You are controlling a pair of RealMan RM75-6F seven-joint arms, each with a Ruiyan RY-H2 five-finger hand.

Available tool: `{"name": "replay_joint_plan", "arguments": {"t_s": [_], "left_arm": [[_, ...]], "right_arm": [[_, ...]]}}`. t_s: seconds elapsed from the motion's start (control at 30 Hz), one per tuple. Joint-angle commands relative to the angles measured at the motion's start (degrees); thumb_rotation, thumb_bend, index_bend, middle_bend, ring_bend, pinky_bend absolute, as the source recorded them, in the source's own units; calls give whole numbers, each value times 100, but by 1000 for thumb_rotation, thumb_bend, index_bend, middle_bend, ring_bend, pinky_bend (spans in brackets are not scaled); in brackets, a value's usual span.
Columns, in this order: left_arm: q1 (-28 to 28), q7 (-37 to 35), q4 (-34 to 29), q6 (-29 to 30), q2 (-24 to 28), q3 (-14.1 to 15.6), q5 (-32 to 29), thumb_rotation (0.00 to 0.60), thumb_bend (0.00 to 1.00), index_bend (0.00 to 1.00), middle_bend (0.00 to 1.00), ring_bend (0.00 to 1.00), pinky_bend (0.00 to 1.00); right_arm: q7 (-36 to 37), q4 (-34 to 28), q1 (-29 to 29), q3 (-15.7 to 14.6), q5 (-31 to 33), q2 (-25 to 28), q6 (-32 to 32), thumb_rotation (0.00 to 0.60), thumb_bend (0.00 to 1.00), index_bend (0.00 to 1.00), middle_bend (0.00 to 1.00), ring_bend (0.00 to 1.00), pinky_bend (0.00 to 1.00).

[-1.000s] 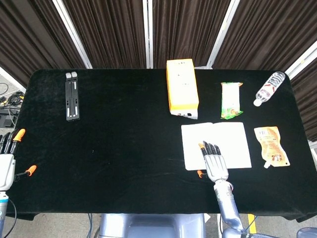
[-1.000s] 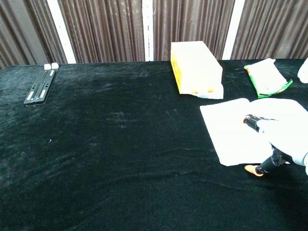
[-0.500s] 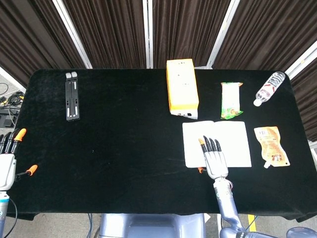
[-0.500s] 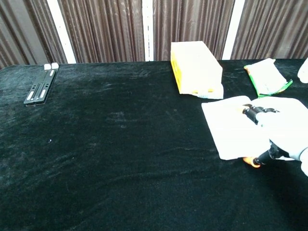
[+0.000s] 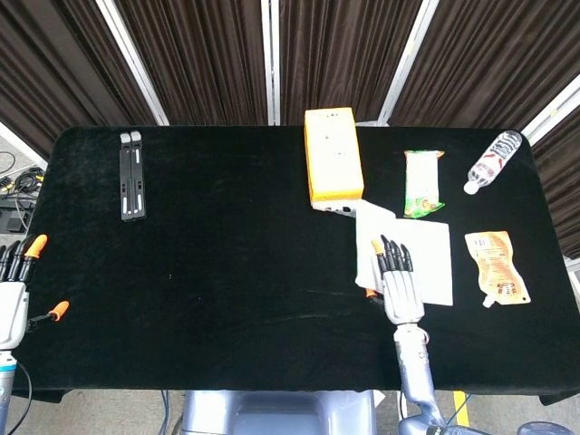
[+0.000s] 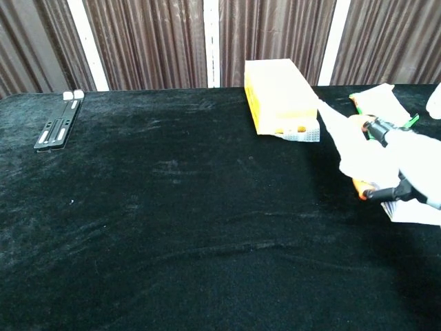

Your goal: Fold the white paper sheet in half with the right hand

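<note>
The white paper sheet (image 5: 426, 258) lies on the black table (image 5: 208, 272) at the right, in front of the yellow box. Its left part (image 6: 344, 141) is raised off the cloth and tilts over towards the right. My right hand (image 5: 399, 283) holds that raised part, fingers on top and the orange-tipped thumb underneath; in the chest view the right hand (image 6: 403, 169) sits at the right edge, above the flat part of the sheet (image 6: 417, 212). My left hand (image 5: 11, 294) hangs off the table's left edge, fingers spread, holding nothing.
A yellow box (image 5: 333, 159) stands just behind the sheet. A green snack packet (image 5: 423, 184), a water bottle (image 5: 494, 161) and an orange pouch (image 5: 495, 265) lie to the right. A black folded stand (image 5: 132, 174) lies at the far left.
The sheet's left half, flat a second ago, has been lifted and swung up and to the right with my right hand. The left hand has not moved.
</note>
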Motion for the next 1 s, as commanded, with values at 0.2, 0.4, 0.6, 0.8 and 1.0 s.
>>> {"name": "replay_joint_plan", "arguments": {"t_s": [0.2,0.4,0.6,0.8,1.0], "left_arm": [[5,-14,-3,18,3,-7,5,600,119,0,0,0,0],[14,0,-17,33,9,-5,12,600,121,0,0,0,0],[18,27,-21,44,3,-9,10,600,122,0,0,0,0],[13,56,38,57,-34,6,57,600,122,0,0,0,0],[14,74,97,47,-42,43,102,600,122,0,0,0,0]], "right_arm": [[-396,-630,-289,466,289,663,422,600,384,0,0,0,0],[-425,-809,-548,622,519,1266,514,600,379,0,0,0,0],[8,-905,-830,537,589,1809,399,600,359,0,0,0,0],[187,-988,-1011,28,-47,2295,448,600,223,0,0,0,0],[-155,-1604,-1117,-471,-748,2985,484,600,165,0,0,0,0]]}}
